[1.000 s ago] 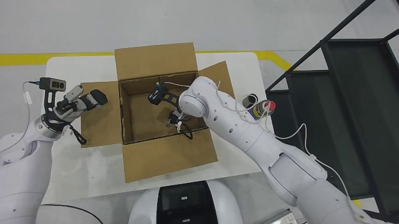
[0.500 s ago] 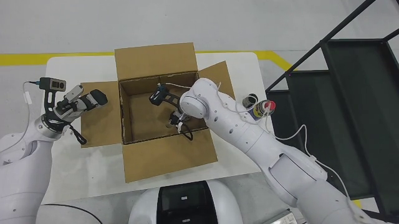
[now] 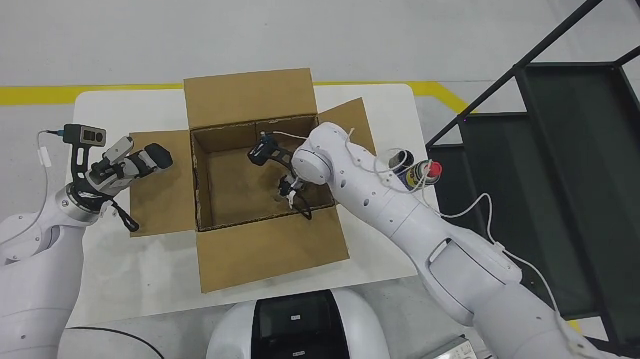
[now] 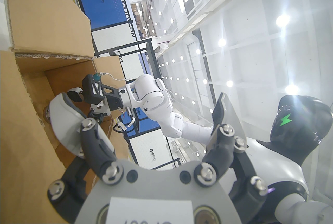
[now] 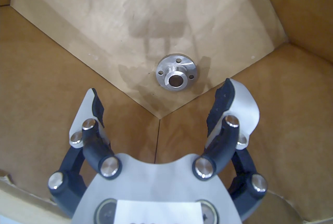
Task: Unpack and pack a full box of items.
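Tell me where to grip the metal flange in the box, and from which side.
Grip the metal flange by its raised central hub, coming straight down from above. It lies flat on the box floor with the hub up, so the thin disc rim offers little purchase. The open right gripper looks wide enough.

White glossy arms [image 3: 400, 214] w/ thin white cables, black-linked white fingers [image 5: 247, 102], silver screws, grey wrist plates.

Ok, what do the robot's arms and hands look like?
The left arm and right arm are glossy white rounded shells; a thin white cable runs along the right one. The left hand and right hand each have grey plates, black links, silver bolts, white fingers, black pads.
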### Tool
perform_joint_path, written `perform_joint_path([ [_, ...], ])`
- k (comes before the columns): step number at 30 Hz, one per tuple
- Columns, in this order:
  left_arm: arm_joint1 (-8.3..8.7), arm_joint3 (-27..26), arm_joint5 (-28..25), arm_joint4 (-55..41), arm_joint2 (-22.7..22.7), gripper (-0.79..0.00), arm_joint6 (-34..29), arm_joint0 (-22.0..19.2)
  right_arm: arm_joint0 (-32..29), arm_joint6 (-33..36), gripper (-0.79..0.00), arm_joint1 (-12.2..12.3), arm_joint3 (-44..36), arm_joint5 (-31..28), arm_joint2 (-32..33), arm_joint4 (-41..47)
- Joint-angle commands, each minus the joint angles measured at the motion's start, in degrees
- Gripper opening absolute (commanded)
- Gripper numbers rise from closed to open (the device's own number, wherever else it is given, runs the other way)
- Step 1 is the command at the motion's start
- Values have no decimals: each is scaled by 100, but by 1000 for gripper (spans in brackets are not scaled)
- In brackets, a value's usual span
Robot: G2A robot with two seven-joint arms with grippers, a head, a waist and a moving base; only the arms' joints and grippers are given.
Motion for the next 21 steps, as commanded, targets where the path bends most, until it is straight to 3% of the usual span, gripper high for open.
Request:
perform_joint_path([
  [1, 0, 0, 0, 0, 0, 0, 0, 0, 29, -32, -31, -31, 105, 25, -31, 26],
  [13, 0, 0, 0, 0, 0, 0, 0, 0, 234, -265, -9, -243, 781, 179, -234, 51],
  [18, 0, 0, 0, 0, 0, 0, 0, 0, 282, -306, -179, -310, 988, 128, -290, 65],
  [21, 0, 0, 0, 0, 0, 0, 0, 0, 304, -345, -219, -348, 1118, 111, -309, 86],
])
